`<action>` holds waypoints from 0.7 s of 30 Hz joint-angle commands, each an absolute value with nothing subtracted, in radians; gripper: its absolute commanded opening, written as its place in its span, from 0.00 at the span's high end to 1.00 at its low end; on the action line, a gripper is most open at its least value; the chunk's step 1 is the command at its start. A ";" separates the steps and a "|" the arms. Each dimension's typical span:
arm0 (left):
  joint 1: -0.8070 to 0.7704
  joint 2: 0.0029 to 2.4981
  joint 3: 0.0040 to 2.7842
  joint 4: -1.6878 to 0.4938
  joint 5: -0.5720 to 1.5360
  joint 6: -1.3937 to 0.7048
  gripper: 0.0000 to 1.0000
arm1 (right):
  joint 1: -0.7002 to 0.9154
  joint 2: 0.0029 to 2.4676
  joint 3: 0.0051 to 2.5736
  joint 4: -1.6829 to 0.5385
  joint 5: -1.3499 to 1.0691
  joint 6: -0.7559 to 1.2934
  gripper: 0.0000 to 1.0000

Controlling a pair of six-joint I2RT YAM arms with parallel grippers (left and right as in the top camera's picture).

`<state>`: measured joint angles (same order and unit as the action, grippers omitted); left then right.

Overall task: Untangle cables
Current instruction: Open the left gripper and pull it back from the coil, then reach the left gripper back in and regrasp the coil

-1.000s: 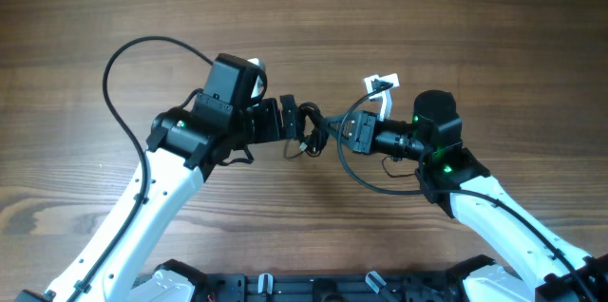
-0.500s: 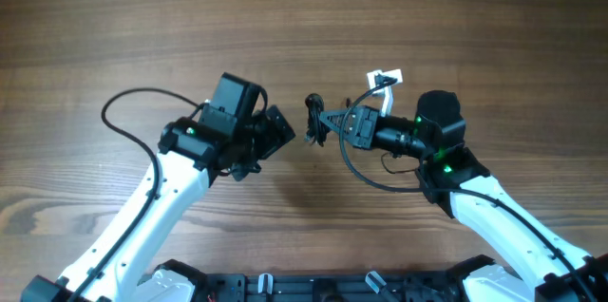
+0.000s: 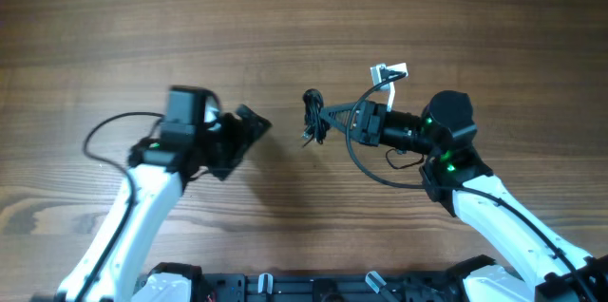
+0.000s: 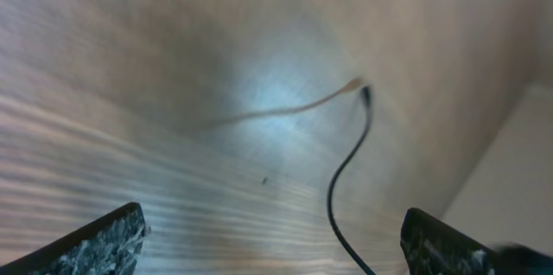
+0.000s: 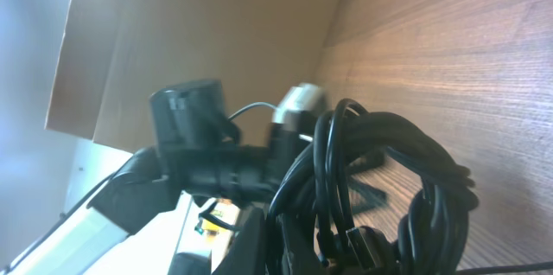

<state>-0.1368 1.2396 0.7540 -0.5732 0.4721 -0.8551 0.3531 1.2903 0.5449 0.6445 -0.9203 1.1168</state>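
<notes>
The cables [image 3: 313, 118] are a small dark knot of thin black wires, hanging from my right gripper [image 3: 324, 113] high above the table's middle. In the right wrist view the bundle [image 5: 380, 188] fills the lower part as looped black wires with a plug end, and it hides most of the fingers. My left gripper [image 3: 251, 124] is open and empty, well to the left of the knot and apart from it. In the left wrist view its two fingertips [image 4: 95, 242] stand far apart, and a thin blurred black wire [image 4: 344, 171] lies on the wood between them.
The wooden table [image 3: 285, 17] extends all round. The right arm's thicker black cable [image 3: 366, 164] loops below its wrist, with a white tag [image 3: 390, 73] above it. The left arm's own cable [image 3: 100, 133] loops at its left. The left arm [image 5: 190, 141] shows beyond the bundle.
My left gripper has drawn back to the left. My right gripper keeps the knot and has shifted slightly up.
</notes>
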 commanded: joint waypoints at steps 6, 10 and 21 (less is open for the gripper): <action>-0.043 1.012 0.730 -0.538 0.720 -0.500 0.08 | 0.349 1.287 0.554 0.664 -0.938 1.183 0.96; -0.043 1.015 0.627 -0.358 0.865 -0.501 0.11 | 0.349 1.287 0.554 0.676 -0.949 1.234 0.96; -0.104 1.081 0.459 0.154 0.924 -0.714 0.07 | 0.350 1.287 0.554 0.785 -1.005 1.311 0.96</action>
<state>-0.0597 1.0462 0.4652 0.0734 0.8948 -0.6304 0.3515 1.2903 0.5449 0.7723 -0.9714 1.2907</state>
